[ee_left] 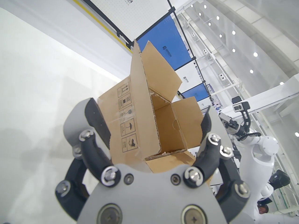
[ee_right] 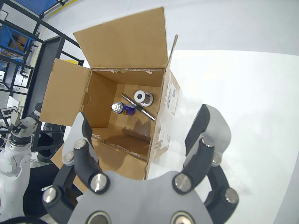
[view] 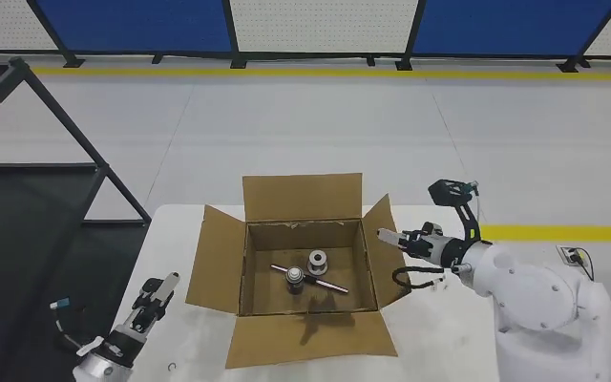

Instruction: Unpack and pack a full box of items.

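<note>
An open cardboard box (view: 304, 196) stands in the middle of the white table with all its flaps folded out. On its floor lie a blue spray can (ee_right: 123, 109), a thin metal rod (ee_right: 137, 106) and a silver spool (ee_right: 143, 97); the top view shows the can (view: 296, 278), rod (view: 325, 282) and spool (view: 317, 260) too. My right gripper (view: 387, 236) hovers open just outside the box's right flap, looking down into the box (ee_right: 126, 43). My left gripper (view: 162, 286) is open, raised over the table's front left, some way from the box (ee_left: 130, 122).
A black metal frame (view: 57, 143) stands left of the table. A black cable (view: 410, 279) loops beside the box's right wall. A small ring (view: 171, 367) lies near the table's front left edge. Bare tabletop (view: 449, 334) lies right of the box.
</note>
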Robot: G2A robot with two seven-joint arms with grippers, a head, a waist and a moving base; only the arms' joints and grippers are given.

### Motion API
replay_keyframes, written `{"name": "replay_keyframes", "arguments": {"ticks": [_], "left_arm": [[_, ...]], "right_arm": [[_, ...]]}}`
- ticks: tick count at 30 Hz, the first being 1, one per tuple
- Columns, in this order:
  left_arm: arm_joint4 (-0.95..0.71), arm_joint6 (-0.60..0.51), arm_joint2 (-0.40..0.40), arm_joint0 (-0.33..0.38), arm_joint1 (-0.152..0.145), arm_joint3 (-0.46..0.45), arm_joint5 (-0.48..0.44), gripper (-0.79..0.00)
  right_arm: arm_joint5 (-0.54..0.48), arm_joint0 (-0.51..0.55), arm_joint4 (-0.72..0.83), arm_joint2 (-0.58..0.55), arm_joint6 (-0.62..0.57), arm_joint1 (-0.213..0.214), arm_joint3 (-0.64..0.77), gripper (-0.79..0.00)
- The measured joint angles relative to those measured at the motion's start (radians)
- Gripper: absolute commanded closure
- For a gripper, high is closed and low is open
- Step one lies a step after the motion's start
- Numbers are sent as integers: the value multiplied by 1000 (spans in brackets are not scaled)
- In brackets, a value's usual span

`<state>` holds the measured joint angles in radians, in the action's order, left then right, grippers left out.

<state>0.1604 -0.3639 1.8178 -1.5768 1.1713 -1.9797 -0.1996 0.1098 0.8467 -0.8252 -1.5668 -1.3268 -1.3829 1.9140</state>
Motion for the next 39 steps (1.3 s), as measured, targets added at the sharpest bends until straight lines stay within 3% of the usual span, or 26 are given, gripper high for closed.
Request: {"name": "replay_keyframes", "arguments": {"ticks": [5,9,18,29,35,39], "left_arm": [[-17,-52,-4,32,-4,34,27,-785],[13,-4,-34,55,-2,52,55,-785],[-128,68,17,4,4,39,12,-785],[-130,77,22,2,5,43,25,-785],[-88,130,-2,32,7,48,157,-785],[25,63,-29,47,0,40,229,-785]], "right_arm": [[-72,-23,73,42,-33,7,-50,-785],[-106,-52,122,104,-25,8,-86,-785],[-86,-149,218,228,-11,2,-171,-785],[-85,-149,215,228,-12,2,-171,-785],[-61,-145,316,257,59,-3,-249,-785],[-74,-194,366,308,87,-9,-343,-785]]}}
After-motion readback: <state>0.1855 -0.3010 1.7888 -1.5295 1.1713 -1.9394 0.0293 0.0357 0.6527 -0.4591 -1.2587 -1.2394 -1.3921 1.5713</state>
